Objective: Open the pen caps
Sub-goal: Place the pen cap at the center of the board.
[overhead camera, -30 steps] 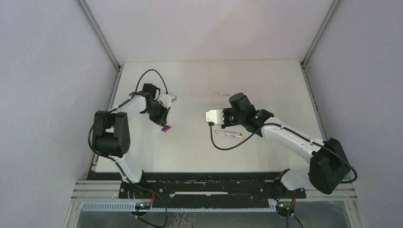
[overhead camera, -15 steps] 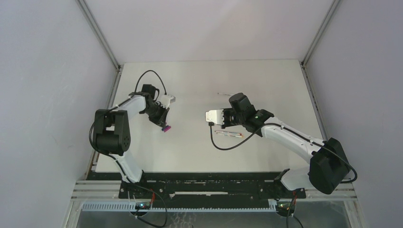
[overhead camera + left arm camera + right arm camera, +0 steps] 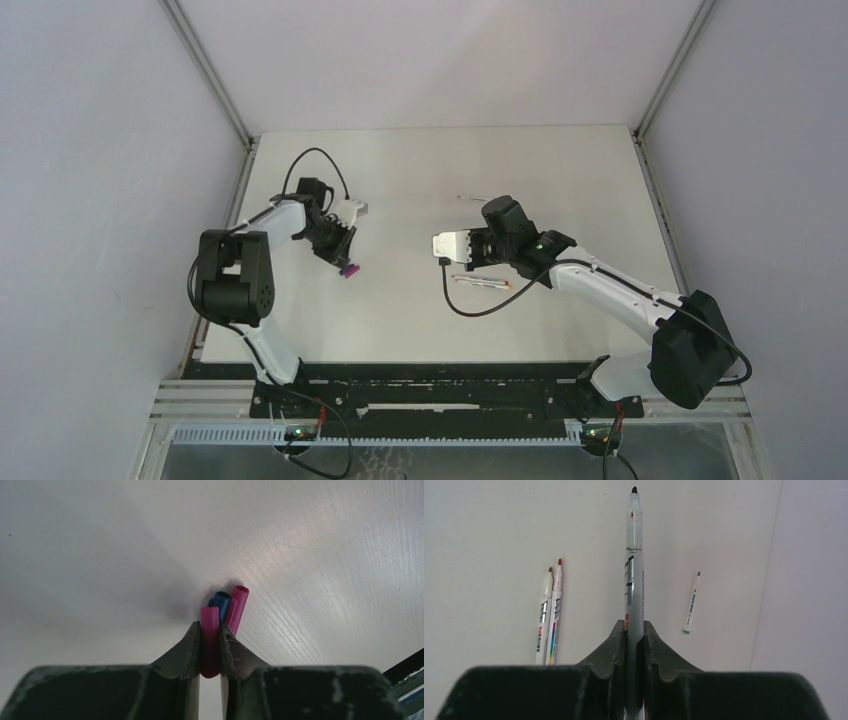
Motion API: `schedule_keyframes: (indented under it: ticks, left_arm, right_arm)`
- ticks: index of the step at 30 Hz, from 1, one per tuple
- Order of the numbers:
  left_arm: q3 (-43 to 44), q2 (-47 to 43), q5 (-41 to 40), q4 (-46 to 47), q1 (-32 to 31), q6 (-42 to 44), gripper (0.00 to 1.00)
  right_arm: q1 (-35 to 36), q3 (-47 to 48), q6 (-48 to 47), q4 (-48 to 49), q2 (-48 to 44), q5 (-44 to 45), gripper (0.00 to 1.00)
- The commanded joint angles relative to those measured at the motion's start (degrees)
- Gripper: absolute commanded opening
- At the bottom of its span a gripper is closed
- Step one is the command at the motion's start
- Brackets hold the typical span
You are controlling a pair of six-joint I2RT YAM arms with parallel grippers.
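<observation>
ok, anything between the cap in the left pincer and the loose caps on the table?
Nothing visible. The held magenta cap in the left pincer is right beside the blue cap and the other magenta cap.

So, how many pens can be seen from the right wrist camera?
4 pens: one clamped in the right fingers, two side by side to its left, one alone to its right. More may lie out of view.

Pen caps, quantity three: first magenta cap (image 3: 210,640), second magenta cap (image 3: 237,605), one blue cap (image 3: 221,601).

Pens, quantity four: one dark-tipped pen (image 3: 634,580), one brown-tipped pen (image 3: 544,615), one red-tipped pen (image 3: 556,610), one green-ended pen (image 3: 691,605).

Arms, quantity two: left arm (image 3: 275,222), right arm (image 3: 610,290).
</observation>
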Motion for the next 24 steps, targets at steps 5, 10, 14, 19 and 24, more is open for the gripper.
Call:
schedule_keyframes:
  ticks: [5,10,14,19,24]
  left_arm:
    - [1.74,0.08,2.05,0.30,0.55,-0.53,0.22]
    - [1.82,0.03,2.14,0.30,0.68,-0.55,0.25]
    - [1.78,0.03,2.18,0.30,0.61,-0.62,0.25]
    - [1.75,-0.13,2.18,0.46,0.89,-0.79,0.28]
    - [1.67,-0.70,2.10,0.78,1.19,-0.95,0.34]
  right_arm:
    - [0.45,0.33,-0.83,0.72,-1.09,0.18,0.00]
    - [0.46,0.32,-0.99,0.71,-0.96,0.33,0.00]
    - [0.62,0.36,-0.97,0.71,-0.86,0.43,0.00]
    - [0.68,0.32,-1.09,0.73,-0.70,0.61,0.00]
    - [0.73,0.33,-1.19,0.62,-0.61,0.66,0.00]
